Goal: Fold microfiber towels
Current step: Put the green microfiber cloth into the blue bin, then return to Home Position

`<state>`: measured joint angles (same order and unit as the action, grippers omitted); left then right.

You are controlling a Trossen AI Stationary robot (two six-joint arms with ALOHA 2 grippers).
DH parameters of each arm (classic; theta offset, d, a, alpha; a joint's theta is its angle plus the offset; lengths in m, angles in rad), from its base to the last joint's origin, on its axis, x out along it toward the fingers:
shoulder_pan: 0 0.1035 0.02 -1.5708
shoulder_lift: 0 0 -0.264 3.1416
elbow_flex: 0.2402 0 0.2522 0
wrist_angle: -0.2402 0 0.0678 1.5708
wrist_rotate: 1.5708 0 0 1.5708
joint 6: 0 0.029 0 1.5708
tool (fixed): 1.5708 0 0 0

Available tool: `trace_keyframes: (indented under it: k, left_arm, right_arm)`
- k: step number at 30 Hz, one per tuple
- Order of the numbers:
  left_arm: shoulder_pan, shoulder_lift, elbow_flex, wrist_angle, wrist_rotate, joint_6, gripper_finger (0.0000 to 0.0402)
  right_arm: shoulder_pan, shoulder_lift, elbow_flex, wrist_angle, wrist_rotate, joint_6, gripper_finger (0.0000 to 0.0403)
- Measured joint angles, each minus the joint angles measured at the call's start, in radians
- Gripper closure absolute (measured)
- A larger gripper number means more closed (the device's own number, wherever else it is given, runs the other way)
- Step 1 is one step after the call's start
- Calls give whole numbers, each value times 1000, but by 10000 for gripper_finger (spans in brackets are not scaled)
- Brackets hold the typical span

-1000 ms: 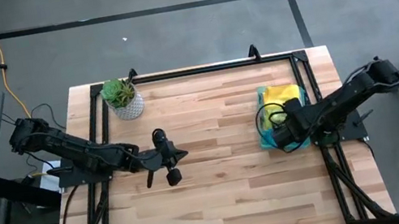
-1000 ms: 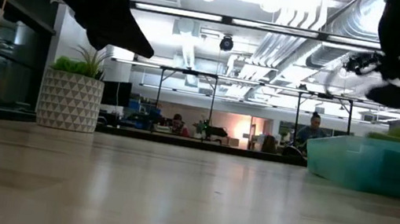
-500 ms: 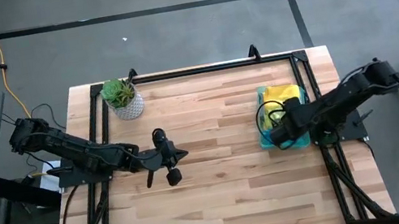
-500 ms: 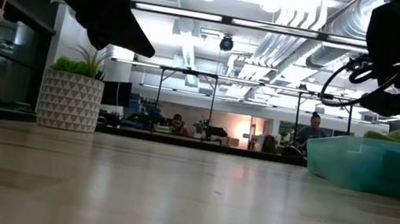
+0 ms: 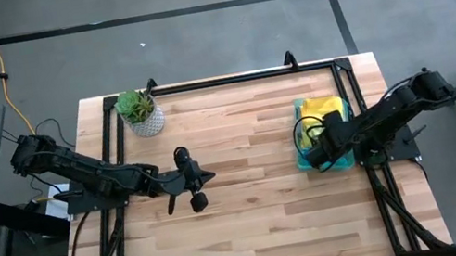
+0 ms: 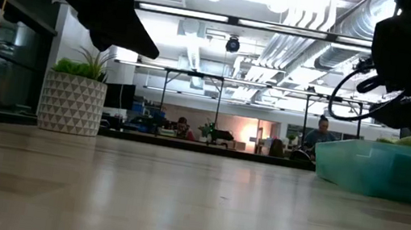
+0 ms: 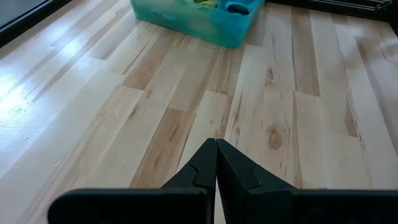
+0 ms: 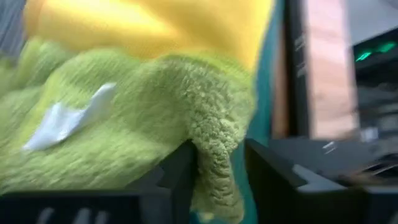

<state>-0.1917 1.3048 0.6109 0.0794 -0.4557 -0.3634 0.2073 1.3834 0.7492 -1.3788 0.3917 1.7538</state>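
right pincer (image 8: pixel 217 180) sits in the tray (image 5: pixel 306 163), a fold of lime green towel (image 8: pixel 143 118) between its parted fingers; left pincer (image 7: pixel 216 163) clenched, empty, over the surface (image 5: pixel 252 208)

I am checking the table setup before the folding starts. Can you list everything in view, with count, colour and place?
tray: one, translucent teal-green, right side of the table.
lime green towel: one, in the tray, a fold of it between the right gripper's fingers.
yellow towel: one, in the tray beside the green one.
potted plant: one, green in a patterned white pot, far left corner.
table: one, light wood.
left gripper: dark, shut, above the bare table left of centre.
right gripper: dark, in the tray.
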Motion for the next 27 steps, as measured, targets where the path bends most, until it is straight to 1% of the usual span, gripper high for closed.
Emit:
trace_keyframes:
  k: [2,4,7,14,16,19,22,24,27]
  left_arm:
    - [0,0,0,0,0,0,401]
    - [0,0,0,0,0,0,401]
    - [0,0,0,0,-1,0,401]
    - [0,0,0,1,-2,0,402]
    - [0,0,0,1,-2,0,401]
    - [0,0,0,1,-2,1,402]
    - [0,0,0,3,-3,18,402]
    - [0,0,0,6,-3,27,402]
    - [0,0,0,21,-3,29,402]
  right_arm:
    - [0,-1,11,-59,30,6,260]
    - [2,-2,29,-133,40,59,238]
    - [17,-9,77,-192,91,89,217]
    - [46,-14,152,-191,214,78,210]
    - [59,-14,166,-181,260,52,210]
    - [87,-14,172,-65,380,-58,210]
    - [112,-15,167,141,492,-259,210]
    - [119,-15,162,306,518,-423,210]
    - [111,-15,152,578,500,-698,210]
